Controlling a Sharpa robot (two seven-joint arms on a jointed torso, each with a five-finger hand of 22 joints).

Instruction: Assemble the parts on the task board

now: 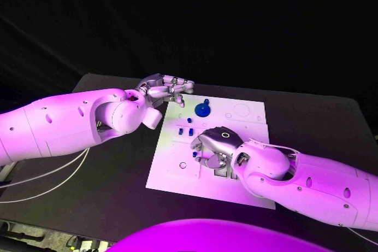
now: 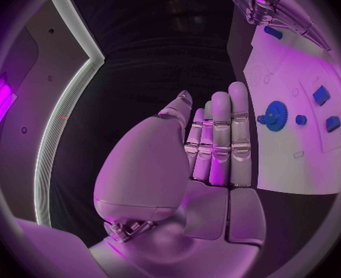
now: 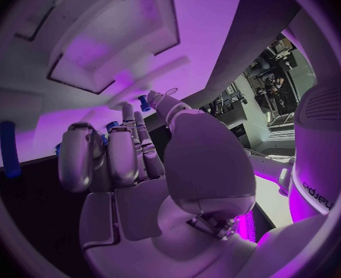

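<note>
While right robot hand point(image 1: 211, 149) pinches blue part point(image 3: 143, 101) mid-board, left robot hand point(image 1: 167, 89) off far edge

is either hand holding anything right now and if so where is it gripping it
The right hand pinches a small blue part at its fingertips; which end cannot be told. The left hand holds nothing.

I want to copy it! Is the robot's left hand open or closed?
Open. The left hand holds nothing; its fingers are straight beside the task board.

1. The task board point(image 1: 177, 153) is laid at the middle of the worktop point(image 1: 315, 115).
2. A gear point(image 1: 203, 109) is set on its far part.
3. Small parts point(image 1: 185, 130) are placed just nearer.
</note>
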